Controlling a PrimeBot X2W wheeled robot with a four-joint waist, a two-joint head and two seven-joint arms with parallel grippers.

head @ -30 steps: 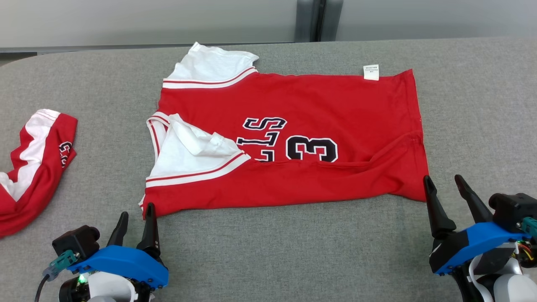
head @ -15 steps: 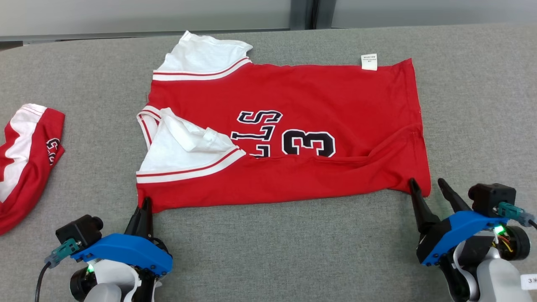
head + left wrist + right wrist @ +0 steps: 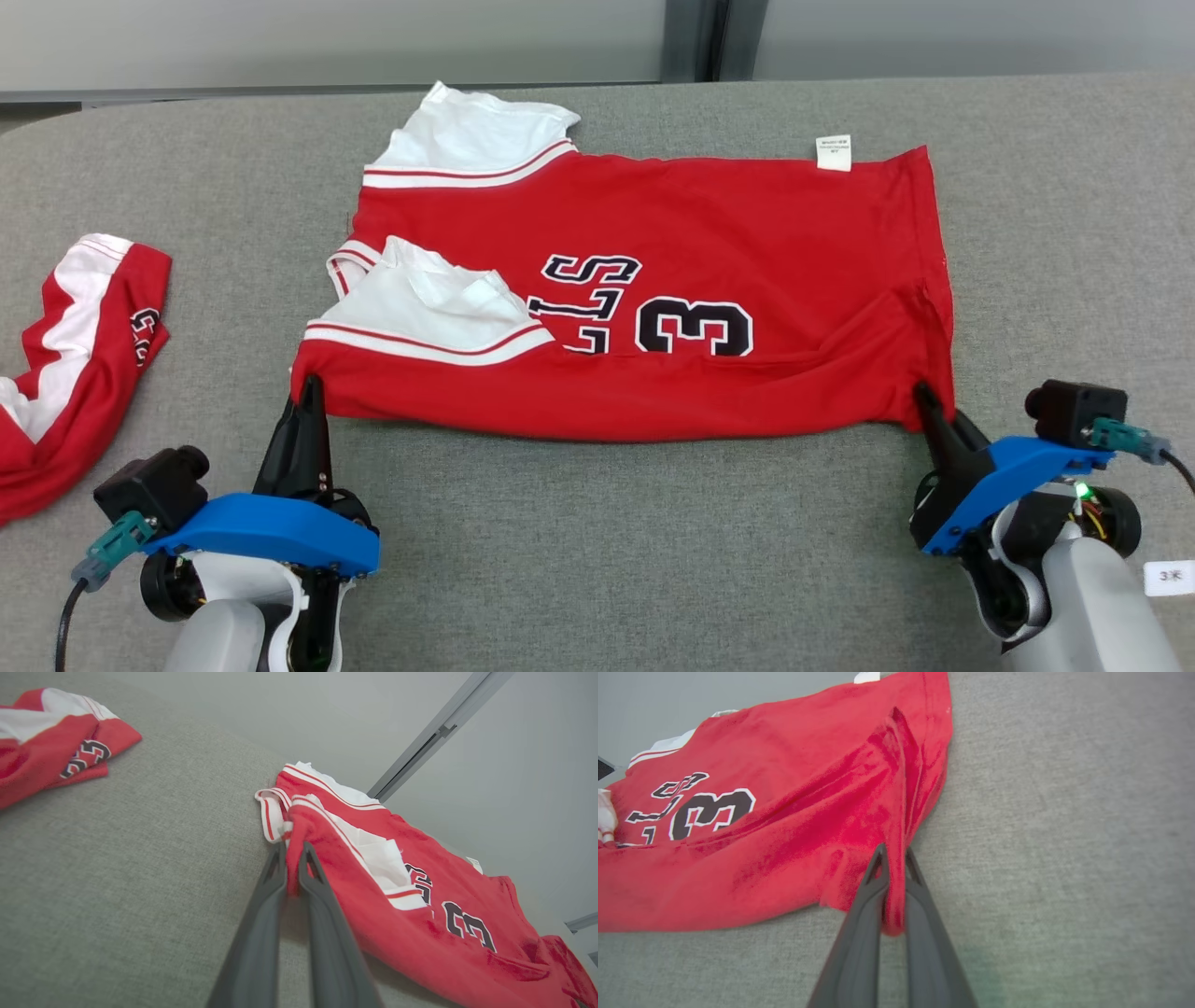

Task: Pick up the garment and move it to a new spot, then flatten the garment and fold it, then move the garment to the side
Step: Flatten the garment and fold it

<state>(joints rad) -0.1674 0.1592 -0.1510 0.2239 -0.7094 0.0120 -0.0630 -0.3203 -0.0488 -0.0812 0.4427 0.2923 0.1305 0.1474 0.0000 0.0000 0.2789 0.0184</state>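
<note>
**Both near corners of the shirt are pinched**

We see the red shirt (image 3: 672, 215) spread lengthwise across the grey table (image 3: 597, 560), with its shoulder end toward our left and its hem toward our right. Our left gripper (image 3: 309, 385) has its fingers clamped together on the shirt's near corner at the shoulder end. In the left wrist view, a bunch of red cloth is squeezed between the two dark fingers. Our right gripper (image 3: 924, 394) is closed on the near corner of the hem. In the right wrist view, a fold of red fabric is nipped between its fingers and creases run away from the tips. The shirt's near edge runs from one gripper to the other, bowing a little toward us in the middle.

One white sleeve (image 3: 439, 308) with red stripes lies folded over the red front near our left gripper. The other sleeve (image 3: 476, 135) sticks out at the far left corner. A black number 3 (image 3: 694, 327) outlined in white sits mid-shirt beside black letters. A small white label (image 3: 834, 153) shows on the far edge near the hem. A second red and white garment (image 3: 75, 355) lies bunched at the table's left side, well apart from the shirt.
</note>
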